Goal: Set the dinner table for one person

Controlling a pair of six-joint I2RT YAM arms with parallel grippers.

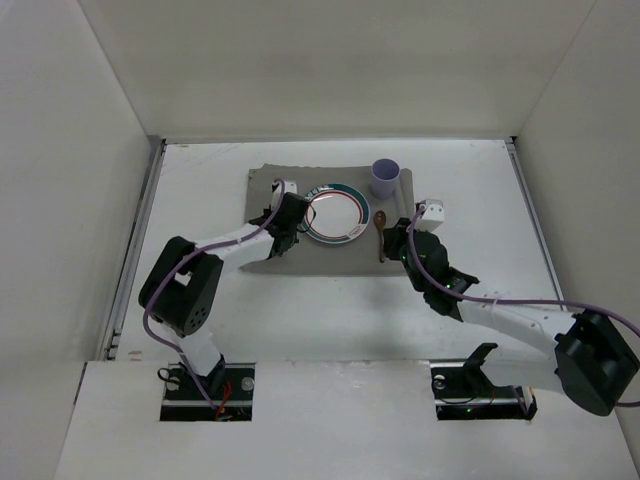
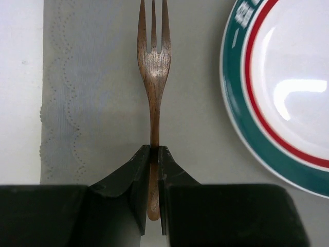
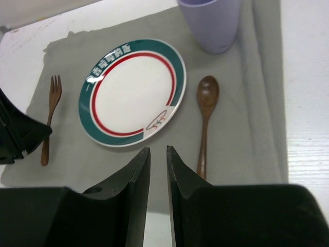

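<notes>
The dinner table (image 1: 200, 185) lies open either side of the placemat (image 3: 241, 128) (plate (image 3: 131, 92), spoon (image 3: 204, 126), cup (image 3: 211, 25) and fork (image 3: 51, 108) crowd the cloth).

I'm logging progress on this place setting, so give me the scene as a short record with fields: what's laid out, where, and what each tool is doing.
surface: white table with grey placemat on it
plate: centre of placemat, empty
fork: left of plate, tines toward far side, handle pinched by left tool
spoon: right of plate, lying free on placemat
cup: lilac, upright, far right part of placemat
right tool: empty, jaws slightly apart, above placemat's right part by the spoon's handle
</notes>
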